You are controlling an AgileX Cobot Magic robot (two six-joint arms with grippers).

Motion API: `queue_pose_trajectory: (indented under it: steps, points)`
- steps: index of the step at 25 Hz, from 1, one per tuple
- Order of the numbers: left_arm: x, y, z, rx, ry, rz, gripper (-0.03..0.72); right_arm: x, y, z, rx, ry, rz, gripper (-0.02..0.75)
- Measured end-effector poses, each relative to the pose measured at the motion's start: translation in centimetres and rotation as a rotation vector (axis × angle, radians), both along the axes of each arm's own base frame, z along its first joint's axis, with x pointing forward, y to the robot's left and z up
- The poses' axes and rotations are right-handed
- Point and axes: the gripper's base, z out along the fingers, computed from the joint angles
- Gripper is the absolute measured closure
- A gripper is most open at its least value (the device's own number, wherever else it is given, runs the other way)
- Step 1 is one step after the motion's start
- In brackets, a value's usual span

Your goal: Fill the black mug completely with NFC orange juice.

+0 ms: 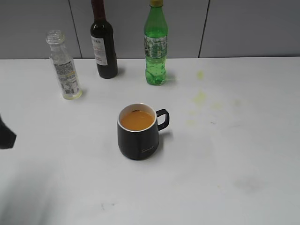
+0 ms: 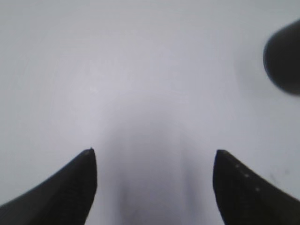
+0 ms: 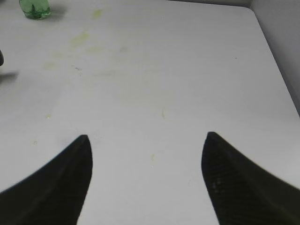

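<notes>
The black mug [image 1: 138, 136] stands mid-table, handle to the right, filled with NFC orange juice [image 1: 137, 120] close to its white rim. The small clear bottle [image 1: 63, 66] with the white label stands uncapped and nearly empty at the back left. My left gripper [image 2: 154, 159] is open and empty, low over bare table; a bit of it shows at the exterior view's left edge [image 1: 5, 134]. A blurred dark shape, probably the mug [image 2: 283, 58], is at the left wrist view's right edge. My right gripper [image 3: 147, 143] is open and empty over the table's right part, out of the exterior view.
A dark wine bottle [image 1: 103, 44] and a tall green soda bottle [image 1: 155, 47] stand at the back, near the grey wall. The green bottle's base shows in the right wrist view [image 3: 34, 9]. Yellowish stains [image 1: 199, 97] mark the white table right of the mug.
</notes>
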Motion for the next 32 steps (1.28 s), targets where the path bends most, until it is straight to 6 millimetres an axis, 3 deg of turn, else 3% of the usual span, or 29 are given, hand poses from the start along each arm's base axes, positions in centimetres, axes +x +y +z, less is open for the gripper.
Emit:
queue_pose_trajectory:
  steps: [4,8,14,18,21,26,32]
  points:
    - [-4.4,0.8,2.2,0.017,0.094,-0.054,0.097,0.0,0.0,0.0,0.000,0.000,0.000,0.185]
    - [-8.5,2.1,4.4,0.042,0.055,-0.059,0.097,0.0,0.0,0.0,0.000,0.000,0.000,0.185]
    - [-13.9,5.0,7.0,0.149,-0.229,0.006,0.097,0.0,0.0,0.0,0.000,0.000,0.000,0.185]
    - [-16.7,6.0,7.6,0.141,-0.372,0.035,0.097,0.0,0.0,0.0,0.000,0.000,0.000,0.185]
    - [-17.7,6.3,6.8,0.135,-0.404,0.039,0.097,0.0,0.0,0.0,0.000,0.000,0.000,0.185]
    - [-17.7,6.3,3.9,0.159,-0.308,0.030,0.097,0.0,0.0,0.0,0.000,0.000,0.000,0.185]
    - [-17.1,6.0,3.0,0.147,-0.324,0.025,0.097,0.0,0.0,0.0,0.000,0.000,0.000,0.185]
